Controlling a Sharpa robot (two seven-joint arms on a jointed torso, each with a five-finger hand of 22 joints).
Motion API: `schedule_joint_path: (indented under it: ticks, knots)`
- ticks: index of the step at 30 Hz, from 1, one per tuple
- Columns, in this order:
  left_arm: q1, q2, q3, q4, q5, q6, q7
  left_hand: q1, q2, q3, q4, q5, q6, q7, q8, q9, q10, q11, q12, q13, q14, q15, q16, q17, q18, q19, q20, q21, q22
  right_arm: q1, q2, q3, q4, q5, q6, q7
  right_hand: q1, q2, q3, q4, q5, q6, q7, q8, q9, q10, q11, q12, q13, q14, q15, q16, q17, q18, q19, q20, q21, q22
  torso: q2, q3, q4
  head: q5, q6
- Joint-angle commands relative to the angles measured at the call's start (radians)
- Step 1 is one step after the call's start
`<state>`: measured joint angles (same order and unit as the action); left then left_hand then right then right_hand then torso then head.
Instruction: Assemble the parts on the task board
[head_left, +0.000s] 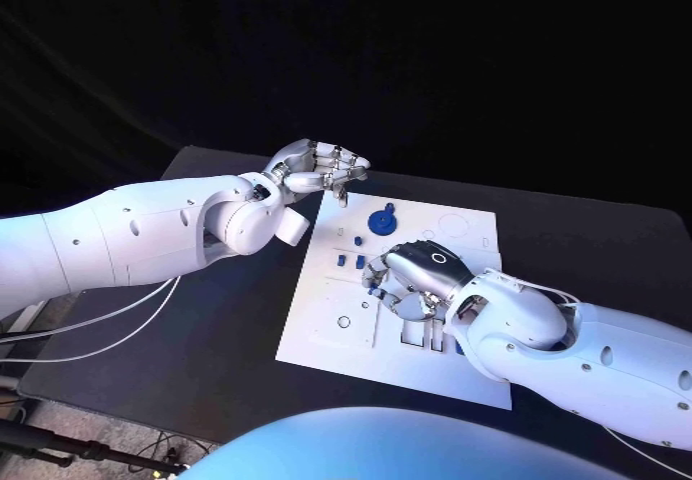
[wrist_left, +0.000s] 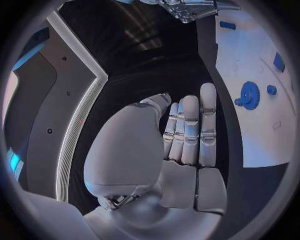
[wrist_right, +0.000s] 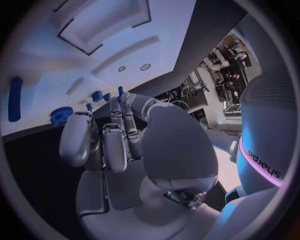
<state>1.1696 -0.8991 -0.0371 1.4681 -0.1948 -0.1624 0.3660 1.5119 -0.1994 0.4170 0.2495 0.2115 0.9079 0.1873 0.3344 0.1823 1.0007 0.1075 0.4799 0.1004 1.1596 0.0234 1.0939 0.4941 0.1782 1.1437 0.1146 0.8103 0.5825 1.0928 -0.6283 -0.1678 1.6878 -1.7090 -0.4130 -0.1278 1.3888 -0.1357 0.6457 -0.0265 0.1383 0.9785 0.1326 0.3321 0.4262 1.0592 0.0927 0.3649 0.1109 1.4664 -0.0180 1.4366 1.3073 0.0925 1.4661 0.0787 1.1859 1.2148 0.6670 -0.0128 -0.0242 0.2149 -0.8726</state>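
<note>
While the left robot hand (head_left: 317, 166) hovers above the far edge of the white task board (head_left: 325, 335) with fingers loosely curled and holding nothing, the right robot hand (head_left: 411, 280) rests over the board's middle, fingertips beside small blue parts (head_left: 358, 261); whether it pinches one is unclear. A blue gear (head_left: 384, 221) sits near the board's far end on the black surface (head_left: 216, 330).

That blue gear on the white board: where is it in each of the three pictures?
Head view: the gear lies near the board's far edge, between the two robot hands.
Left wrist view: the gear lies on the board, beyond the left robot hand's fingertips.
Right wrist view: the gear lies at the board's edge, beside the right robot hand's fingers.
Shared landmark: the white board.
</note>
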Motion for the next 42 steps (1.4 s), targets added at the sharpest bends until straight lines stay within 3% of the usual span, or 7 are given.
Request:
schedule_joint_path:
  ticks: [1, 9, 13, 42]
  knots:
    - [0.002, 0.005, 0.001, 0.0, 0.007, 0.004, 0.001, -0.008, 0.001, -0.002, 0.0, -0.004, -0.007, -0.002, -0.004, 0.001, -0.007, 0.003, -0.003, -0.001, 0.004, 0.005, 0.003, 0.001, 0.005, 0.006, 0.001, -0.006, -0.001, -0.01, 0.008, -0.001, -0.004, -0.015, 0.02, 0.01, -0.002, 0.01, 0.009, -0.001, 0.004, -0.006, 0.005, -0.007, 0.0, 0.018, -0.024, 0.001, 0.021, 0.054, 0.001, 0.005, 0.037, -0.006, 0.007, -0.003, -0.001, -0.002, 0.001, 0.0007, -0.0005, 0.016, 0.0]
    - [0.002, 0.01, 0.001, 0.001, 0.007, 0.007, -0.001, -0.008, 0.001, -0.002, 0.0, -0.004, -0.007, -0.002, -0.004, 0.001, -0.007, 0.003, -0.003, -0.001, 0.004, 0.005, 0.003, 0.001, 0.005, 0.006, 0.001, -0.006, -0.001, -0.028, 0.022, -0.004, -0.026, -0.028, 0.023, 0.005, -0.002, 0.01, 0.009, -0.001, 0.004, -0.006, 0.005, -0.007, 0.0, 0.018, -0.024, 0.001, 0.021, 0.054, 0.001, 0.005, 0.037, -0.006, 0.007, -0.003, -0.001, -0.002, 0.001, -0.0003, 0.0003, 0.019, 0.0]
    - [0.003, 0.009, 0.001, 0.003, 0.007, 0.009, -0.002, -0.008, 0.001, -0.002, 0.0, -0.004, -0.007, -0.002, -0.004, 0.001, -0.007, 0.003, -0.003, -0.001, 0.004, 0.005, 0.003, 0.001, 0.005, 0.006, 0.001, -0.006, -0.001, -0.032, 0.024, -0.004, -0.033, -0.039, 0.02, -0.004, -0.002, 0.01, 0.009, -0.002, 0.004, -0.006, 0.006, -0.007, 0.0, 0.018, -0.023, 0.001, 0.021, 0.054, 0.002, 0.004, 0.036, -0.006, 0.006, -0.003, -0.002, -0.002, 0.001, -0.0009, 0.0001, 0.006, 0.0]
    - [0.004, 0.007, 0.001, 0.017, 0.007, 0.015, -0.008, -0.009, 0.002, -0.001, 0.0, -0.004, -0.007, -0.002, -0.004, 0.002, -0.008, 0.003, -0.003, -0.001, 0.003, 0.005, 0.003, 0.001, 0.006, 0.006, 0.001, -0.007, -0.002, -0.043, 0.052, -0.007, -0.062, -0.06, 0.027, -0.016, -0.003, 0.01, 0.01, -0.003, 0.005, -0.007, 0.007, -0.008, 0.0, 0.017, -0.023, 0.001, 0.023, 0.054, 0.003, 0.004, 0.035, -0.005, 0.006, -0.002, -0.003, -0.003, 0.001, -0.0002, -0.0011, 0.022, 0.0]
